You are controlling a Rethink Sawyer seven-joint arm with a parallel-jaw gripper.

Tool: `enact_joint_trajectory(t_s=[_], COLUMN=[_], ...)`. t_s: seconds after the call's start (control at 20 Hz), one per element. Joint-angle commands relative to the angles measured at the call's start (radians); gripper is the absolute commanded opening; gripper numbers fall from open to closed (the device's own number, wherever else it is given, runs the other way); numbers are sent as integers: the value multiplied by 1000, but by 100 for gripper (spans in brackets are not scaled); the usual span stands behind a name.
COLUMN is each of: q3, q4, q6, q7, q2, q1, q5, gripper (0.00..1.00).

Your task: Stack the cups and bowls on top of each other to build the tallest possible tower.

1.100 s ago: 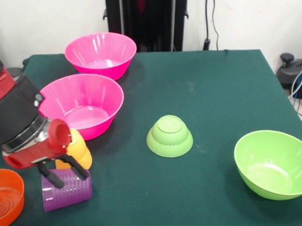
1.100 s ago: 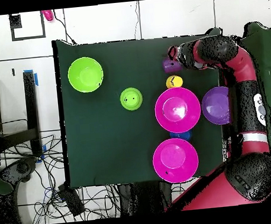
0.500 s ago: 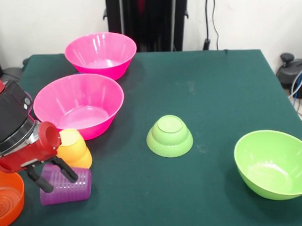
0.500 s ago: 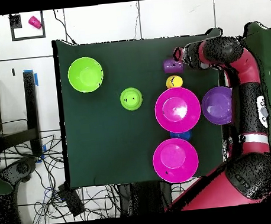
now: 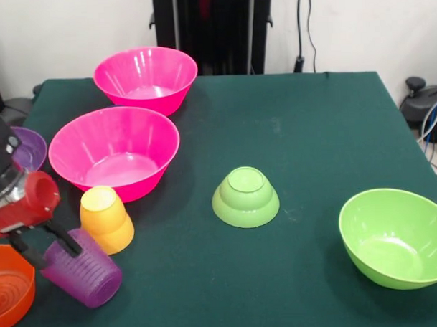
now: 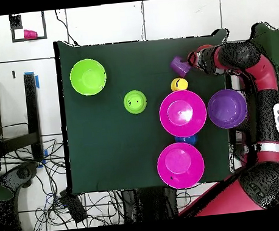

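**On the green worktop: bowls, cups and pincer, largest first**

On the worktop [image 5: 311, 131], covered in dark green cloth, items are listed by size.

1. Sawyer arm [image 6: 265, 90], red and black, reaching in from the front view's left edge.
2. Two hot pink bowls, upright: far one [image 5: 145, 78], nearer one [image 5: 114, 153]. Apart from each other.
3. Lime green bowl [image 5: 395, 236], upright, at the near right corner in the front view, well apart from all else.
4. Purple bowl [image 5: 28, 147], upright at the left edge, partly hidden by the arm; in the overhead view [image 6: 227, 107] it sits just beside the nearer pink bowl.
5. Orange bowl [image 5: 9, 285], shallow, cut off at the near left corner, just beside the pincer.
6. Small green bowl [image 5: 245, 197], upside down, alone near the worktop's middle.
7. Small blue bowl [image 6: 185, 140], only a sliver showing between the two pink bowls in the overhead view.
8. Yellow-orange cup [image 5: 105, 219], standing upside down, just in front of the nearer pink bowl.
9. Purple cup [image 5: 82, 269], ridged, translucent, tilted with its mouth toward the pincer [image 5: 42, 245]. The black fingers [image 5: 63, 241] are clamped on its rim; the cup lies right of the pincer, near the yellow-orange cup.

No legible writing or labels on any item.
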Motion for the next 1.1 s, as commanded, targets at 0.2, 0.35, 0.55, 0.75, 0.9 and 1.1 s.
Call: enact_joint_trajectory(t_s=[0.2, 0.35, 0.55, 0.75, 0.9, 1.1], q3=[-93, -93, -102, -94, -80, -83], q4=[169, 183, 269, 349, 447, 535], q6=[95, 93, 54, -6, -107, -240], q7=[-291, -259, -211, -149, -78, 11], q2=[-75, -72, -95, -79, -73, -80], q1=[-32, -30, -51, -82, -130, -169], q5=[-44, -34, -25, 3, 30, 26], gripper=[100, 100, 100, 100, 100, 100])
